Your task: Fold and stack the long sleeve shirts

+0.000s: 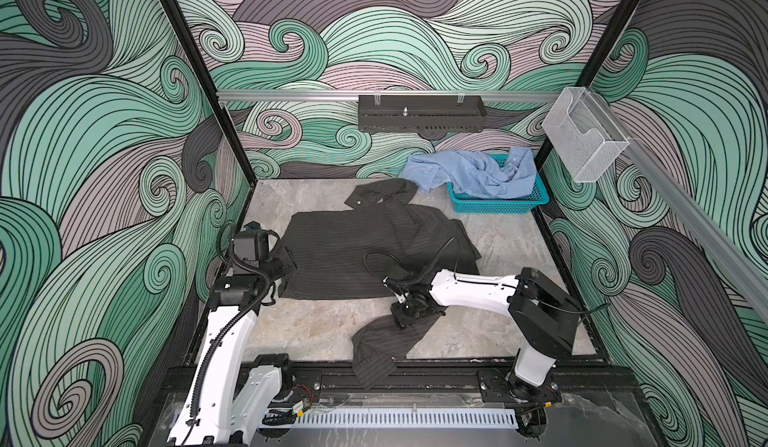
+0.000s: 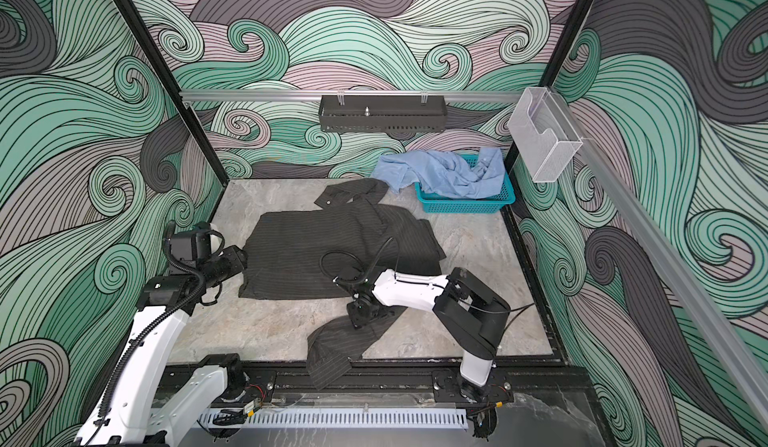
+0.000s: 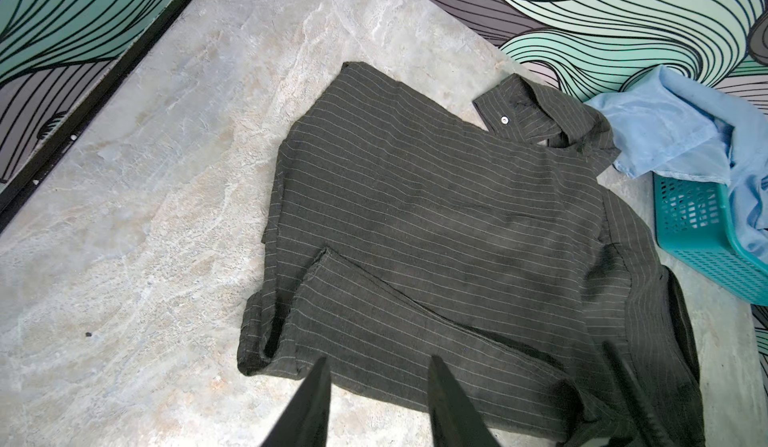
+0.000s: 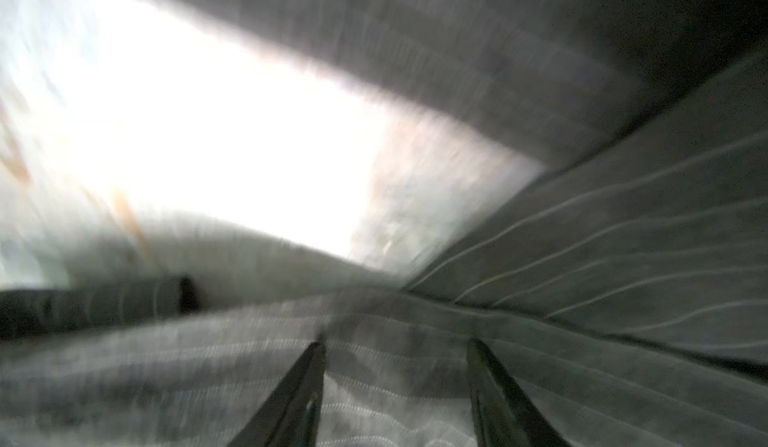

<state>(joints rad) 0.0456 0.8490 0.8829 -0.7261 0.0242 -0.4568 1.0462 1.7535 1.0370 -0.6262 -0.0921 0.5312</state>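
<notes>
left gripper: you have it at the near left corner of the charcoal pinstriped shirt, raised well above the cloth. Its fingers stand partly apart. Flat cloth shows in the gap, and you can see nothing pinched.

left gripper, from above: in both top views it sits at the left edge of the cloth, and its dark wrist hides the tips.

right gripper: you have it pointing down onto the sleeve, just near of the shirt's body, reaching in from the right. Its fingers stand apart with striped cloth bunched around them. The wrist view is smeared, so you cannot tell whether the cloth is clamped.

charcoal pinstriped shirt, position: it lies spread over the middle of the table. The left half is flat and the right edge is rumpled into folds. A buttoned band lies at its far edge, close to the blue cloth.

sleeve: it runs from under your right gripper toward the near edge, and its end drapes over the black front rail.

light blue shirt: it is crumpled in the far right corner, heaped in the teal basket. One part spills over the basket's left rim toward the back wall.

teal basket, position: it stands on the table at the far right, well apart from both of your grippers.
</notes>
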